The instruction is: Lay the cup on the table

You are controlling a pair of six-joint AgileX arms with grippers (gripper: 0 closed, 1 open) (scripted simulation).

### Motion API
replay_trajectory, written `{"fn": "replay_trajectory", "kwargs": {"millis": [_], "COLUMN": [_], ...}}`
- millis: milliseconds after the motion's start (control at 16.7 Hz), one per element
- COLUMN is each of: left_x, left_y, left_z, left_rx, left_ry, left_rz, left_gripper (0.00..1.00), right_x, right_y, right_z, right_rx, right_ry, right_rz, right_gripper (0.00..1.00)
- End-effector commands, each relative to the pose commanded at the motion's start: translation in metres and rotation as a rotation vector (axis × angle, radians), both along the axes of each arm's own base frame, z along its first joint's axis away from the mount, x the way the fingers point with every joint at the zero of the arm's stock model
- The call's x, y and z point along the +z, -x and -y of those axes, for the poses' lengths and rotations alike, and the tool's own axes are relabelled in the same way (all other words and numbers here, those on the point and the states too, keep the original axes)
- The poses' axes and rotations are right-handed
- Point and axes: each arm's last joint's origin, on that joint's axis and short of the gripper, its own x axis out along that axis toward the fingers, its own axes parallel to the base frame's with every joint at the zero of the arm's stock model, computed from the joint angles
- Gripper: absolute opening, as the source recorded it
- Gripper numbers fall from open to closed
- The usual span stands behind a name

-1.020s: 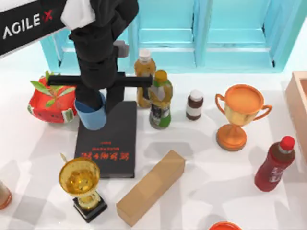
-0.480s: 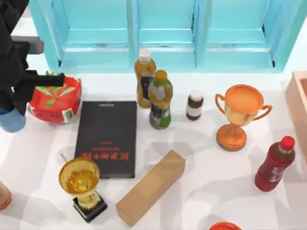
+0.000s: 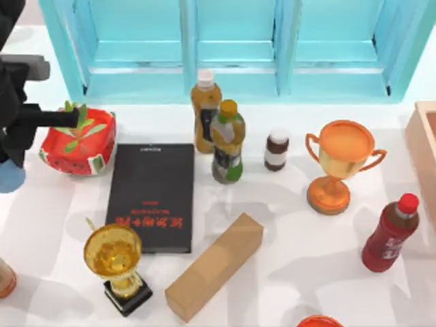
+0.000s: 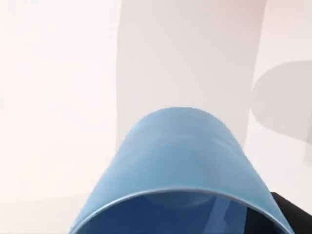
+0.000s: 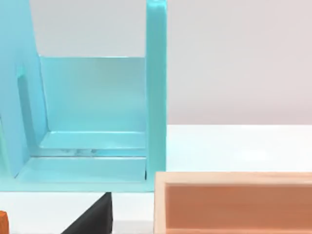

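The cup is a light-blue tumbler at the far left edge of the top view, over the white table. It peeks out below my left gripper, which is shut on it. In the left wrist view the cup is close up, tilted with its open mouth toward the camera, and bare table lies beyond it. A black finger shows beside the rim.
A watermelon-patterned bowl sits just right of the cup, then a black book, a gold trophy and a cardboard box. Bottles, an orange trophy, a red bottle and a wooden box stand farther right.
My left arm carried the cup from above the black book to the table's far left edge. In the last half second it edged slightly further left and down.
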Motion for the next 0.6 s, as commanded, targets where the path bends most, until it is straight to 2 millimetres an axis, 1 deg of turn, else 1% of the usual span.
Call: {"fn": "replay_trajectory", "kwargs": {"millis": [120, 420, 540, 600], "left_x": [-0.012, -0.050, -0.059, -0.060], "left_y": [-0.001, 0.000, 0.001, 0.001], "left_z": [-0.002, -0.009, -0.011, -0.011], "left_rx": [0.001, 0.004, 0.004, 0.004], "left_ry": [0.001, 0.002, 0.002, 0.002], "left_rz": [0.001, 0.001, 0.002, 0.002], "left_gripper": [0.00, 0.00, 0.00, 0.00], "right_x": [0.000, 0.000, 0.000, 0.000], "right_y": [0.000, 0.000, 0.000, 0.000], "right_z": [0.000, 0.000, 0.000, 0.000], "right_rx": [0.000, 0.000, 0.000, 0.000], "right_ry": [0.000, 0.000, 0.000, 0.000], "right_rz": [0.000, 0.000, 0.000, 0.000], "right_gripper": [1.00, 1.00, 1.00, 1.00]}}
